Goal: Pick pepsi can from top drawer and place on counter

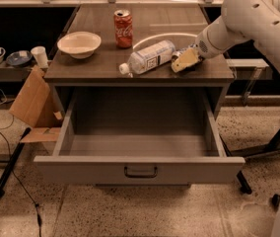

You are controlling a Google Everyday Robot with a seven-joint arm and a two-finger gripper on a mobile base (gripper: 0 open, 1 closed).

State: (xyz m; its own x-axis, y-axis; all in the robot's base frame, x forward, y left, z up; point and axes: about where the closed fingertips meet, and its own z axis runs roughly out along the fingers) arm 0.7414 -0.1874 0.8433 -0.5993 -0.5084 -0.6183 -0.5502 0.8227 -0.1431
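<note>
The grey top drawer [189,170] stands open under the wood-grain counter [155,19], gripper [185,61] low at its right side.

Cam: single view, raised, set in front of cabinet, facing fwd & down, mid-range. Wide shallow grey top drawer [81,170], open, lower centre; grey-brown wood-grain counter [155,19] upper centre; speckled floor [130,211] along bottom. Gripper [185,61] low over counter's front corner, frame right.
</note>
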